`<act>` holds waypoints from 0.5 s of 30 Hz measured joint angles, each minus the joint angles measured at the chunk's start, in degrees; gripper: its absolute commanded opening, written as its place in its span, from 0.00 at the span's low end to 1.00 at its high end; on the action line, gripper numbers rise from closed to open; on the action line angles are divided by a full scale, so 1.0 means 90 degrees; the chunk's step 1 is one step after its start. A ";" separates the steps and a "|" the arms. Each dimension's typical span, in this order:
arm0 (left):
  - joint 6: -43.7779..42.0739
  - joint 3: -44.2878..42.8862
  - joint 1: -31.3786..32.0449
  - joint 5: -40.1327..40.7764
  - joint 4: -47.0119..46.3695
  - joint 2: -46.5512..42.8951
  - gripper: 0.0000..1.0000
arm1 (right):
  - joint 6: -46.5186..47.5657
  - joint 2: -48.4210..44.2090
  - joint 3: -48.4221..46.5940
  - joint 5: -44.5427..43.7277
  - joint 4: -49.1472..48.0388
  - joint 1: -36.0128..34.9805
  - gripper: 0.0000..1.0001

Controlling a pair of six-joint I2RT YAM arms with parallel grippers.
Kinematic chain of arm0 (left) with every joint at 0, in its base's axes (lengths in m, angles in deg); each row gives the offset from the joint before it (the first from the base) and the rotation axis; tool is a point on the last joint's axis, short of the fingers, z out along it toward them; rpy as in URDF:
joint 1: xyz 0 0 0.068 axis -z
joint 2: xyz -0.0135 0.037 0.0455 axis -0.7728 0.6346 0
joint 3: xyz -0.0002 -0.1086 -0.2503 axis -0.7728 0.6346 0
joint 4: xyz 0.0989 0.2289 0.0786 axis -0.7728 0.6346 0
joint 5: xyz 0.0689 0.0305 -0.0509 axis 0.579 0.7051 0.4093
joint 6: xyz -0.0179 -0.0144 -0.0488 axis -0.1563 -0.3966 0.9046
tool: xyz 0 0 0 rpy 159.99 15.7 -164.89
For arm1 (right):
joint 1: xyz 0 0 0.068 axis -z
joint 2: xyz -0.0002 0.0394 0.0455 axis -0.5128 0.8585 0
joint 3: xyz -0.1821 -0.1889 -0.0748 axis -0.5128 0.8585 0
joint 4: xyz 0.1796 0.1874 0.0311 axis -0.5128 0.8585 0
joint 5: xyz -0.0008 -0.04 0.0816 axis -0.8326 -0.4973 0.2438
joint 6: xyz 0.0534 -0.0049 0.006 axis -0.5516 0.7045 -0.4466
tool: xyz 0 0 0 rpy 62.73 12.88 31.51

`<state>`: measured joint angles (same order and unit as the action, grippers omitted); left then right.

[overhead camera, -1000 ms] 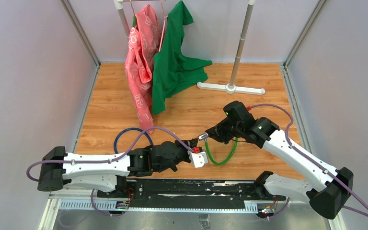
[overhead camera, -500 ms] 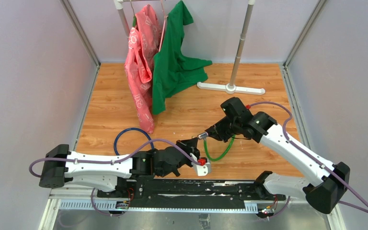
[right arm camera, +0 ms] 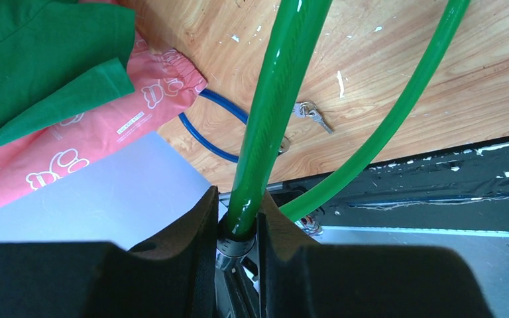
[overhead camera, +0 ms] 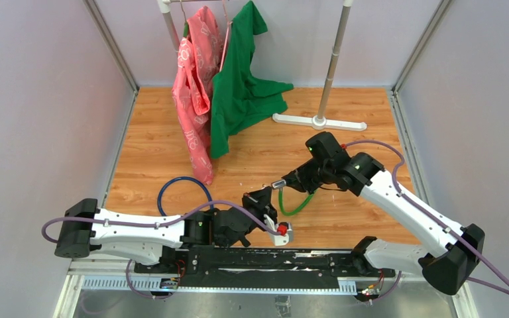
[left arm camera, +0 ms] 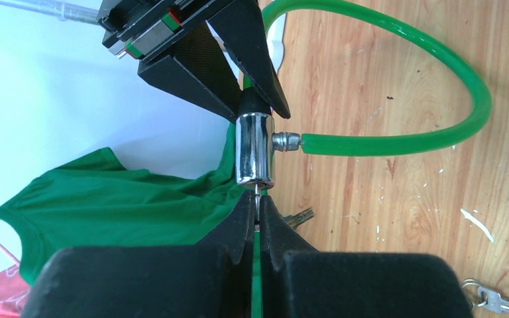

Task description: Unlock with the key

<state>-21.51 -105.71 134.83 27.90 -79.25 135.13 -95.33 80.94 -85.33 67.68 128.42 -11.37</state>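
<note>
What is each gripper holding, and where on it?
Right gripper clamps the green cable lock where the cable enters its chrome cylinder. Left gripper pinches the key, only the blade tip showing, at the cylinder's other end.

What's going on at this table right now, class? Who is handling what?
The right gripper clamps the chrome cylinder of a green cable lock and holds it up. The left gripper is shut on a thin key, whose tip meets the cylinder's end. The cable's end is plugged into the cylinder's side, so the lock looks not yet opened.
</note>
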 measured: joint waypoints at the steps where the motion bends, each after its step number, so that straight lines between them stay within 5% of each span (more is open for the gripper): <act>1: 0.0005 0.0000 0.0002 0.0019 -0.0005 0.0000 0.07 | -0.0012 0.0000 0.0000 0.0000 -0.0002 0.0000 0.00; 7: 0.0236 0.0000 0.0007 0.0087 -0.0041 -0.0117 0.37 | -0.0085 -0.0044 0.0002 0.0097 0.0007 -0.0002 0.00; 15: 0.0765 -0.0005 -0.0005 -0.0136 0.0262 -0.0862 0.63 | -0.0119 -0.0347 0.0019 0.0219 0.0036 -0.0058 0.00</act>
<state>-14.63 -105.75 134.79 26.67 -76.89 127.37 -96.41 77.81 -85.16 69.65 128.75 -11.89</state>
